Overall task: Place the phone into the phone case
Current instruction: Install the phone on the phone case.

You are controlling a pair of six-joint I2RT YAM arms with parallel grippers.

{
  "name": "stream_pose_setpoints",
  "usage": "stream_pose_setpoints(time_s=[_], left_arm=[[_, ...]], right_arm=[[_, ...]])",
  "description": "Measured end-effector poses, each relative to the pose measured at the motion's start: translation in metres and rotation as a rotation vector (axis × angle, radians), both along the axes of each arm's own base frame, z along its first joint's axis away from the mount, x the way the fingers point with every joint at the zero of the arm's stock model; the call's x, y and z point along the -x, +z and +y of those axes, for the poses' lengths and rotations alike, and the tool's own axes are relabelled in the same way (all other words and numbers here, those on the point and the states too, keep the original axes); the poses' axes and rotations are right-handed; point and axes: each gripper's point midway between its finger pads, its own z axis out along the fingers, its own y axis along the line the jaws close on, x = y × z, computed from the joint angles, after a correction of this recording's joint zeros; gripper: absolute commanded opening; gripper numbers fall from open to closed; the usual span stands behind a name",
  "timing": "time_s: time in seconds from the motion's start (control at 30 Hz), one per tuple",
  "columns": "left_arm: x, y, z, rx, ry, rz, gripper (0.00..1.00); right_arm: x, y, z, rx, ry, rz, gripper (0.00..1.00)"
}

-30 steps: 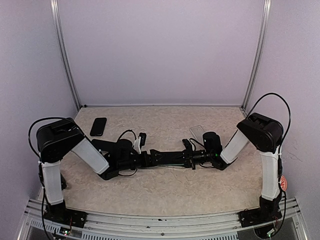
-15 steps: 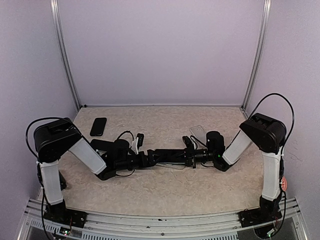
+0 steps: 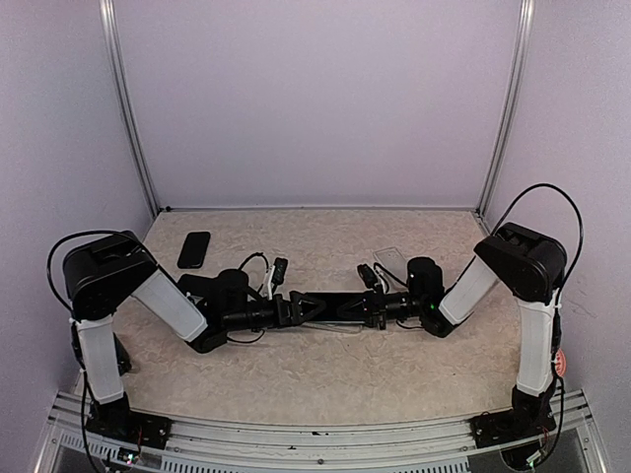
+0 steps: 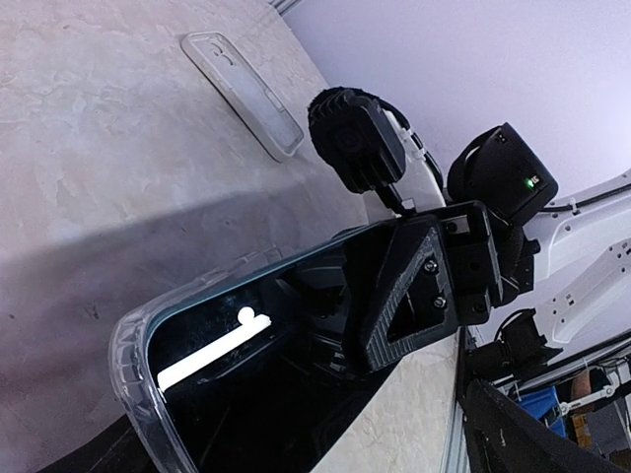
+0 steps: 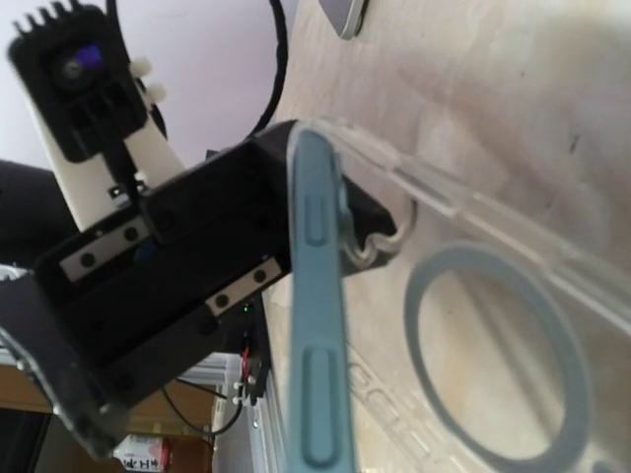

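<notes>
The left claw stands spread wide at the left end of the phone, a finger on either side of that end. I cannot tell whether they touch it. The phone lies straight off at this claw's 3 o'clock, seemingly held just above the worktop, with its long axis running 9 to 3 between the two claws.

The phone case is only partly on, I judge. In the left wrist view its clear rim wraps the near end, yet in the right wrist view the ringed back splays away from the phone's edge.

The right claw is clamped on the phone's right end, so the left claw is the free one to press the case home.

The left arm and the right arm are folded low, forearms nearly flat over the worktop and pointing at each other. A second black phone lies at the left claw's 10 o'clock, and a second clear case at the right claw's 1 o'clock.
</notes>
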Motion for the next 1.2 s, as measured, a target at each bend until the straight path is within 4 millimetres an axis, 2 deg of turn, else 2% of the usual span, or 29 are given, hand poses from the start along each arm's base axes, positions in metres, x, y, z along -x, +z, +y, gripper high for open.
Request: stream_pose_setpoints(time_s=[0.47, 0.87, 1.2], left_arm=[[0.013, 0.001, -0.010, 0.063, -0.091, 0.037, 0.80], [0.013, -0.004, -0.010, 0.066, -0.090, 0.067, 0.51], [0.015, -0.018, -0.009, 0.056, -0.092, 0.113, 0.37]], right_arm=[[0.016, 0.008, 0.008, -0.033, 0.067, -0.039, 0.00], [0.019, 0.005, 0.008, -0.025, 0.094, -0.121, 0.00], [0.021, -0.003, 0.007, 0.006, 0.108, -0.137, 0.11]])
